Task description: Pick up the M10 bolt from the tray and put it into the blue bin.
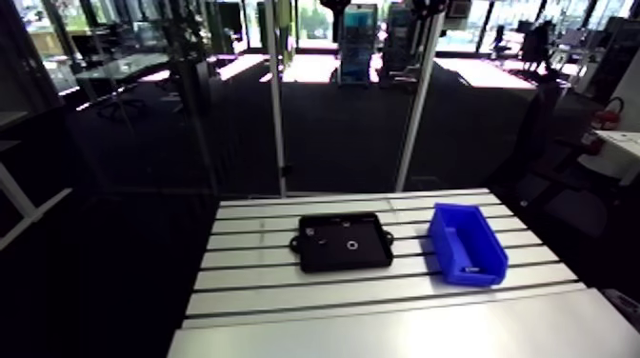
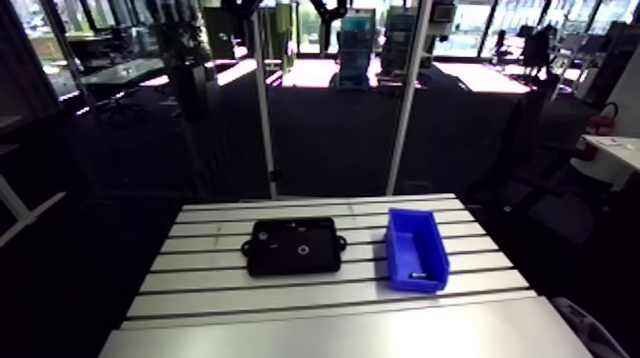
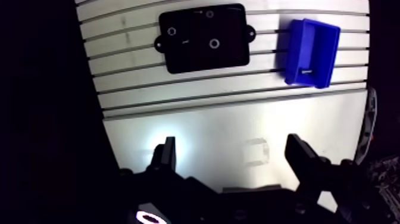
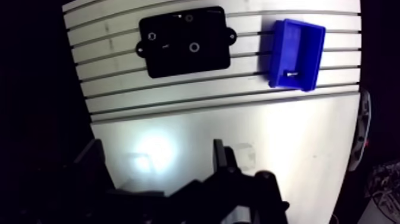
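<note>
Gripper (image 3: 232, 143) fingers spread wide, nothing between them, parked high over the table's plain plate, well clear of both containers. Bolt (image 3: 306, 71) lies inside blue bin (image 3: 293, 53), at 3 o'clock of tray (image 3: 232, 56). Drop looks done. Rings (image 3: 214, 43) lie in tray.

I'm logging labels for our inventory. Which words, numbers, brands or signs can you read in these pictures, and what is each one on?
No text can be read in any view.
black tray: no label or number shows.
blue bin: plain walls, no label shows.
table: bare metal, no markings.
Any print there may be is too small to read.
</note>
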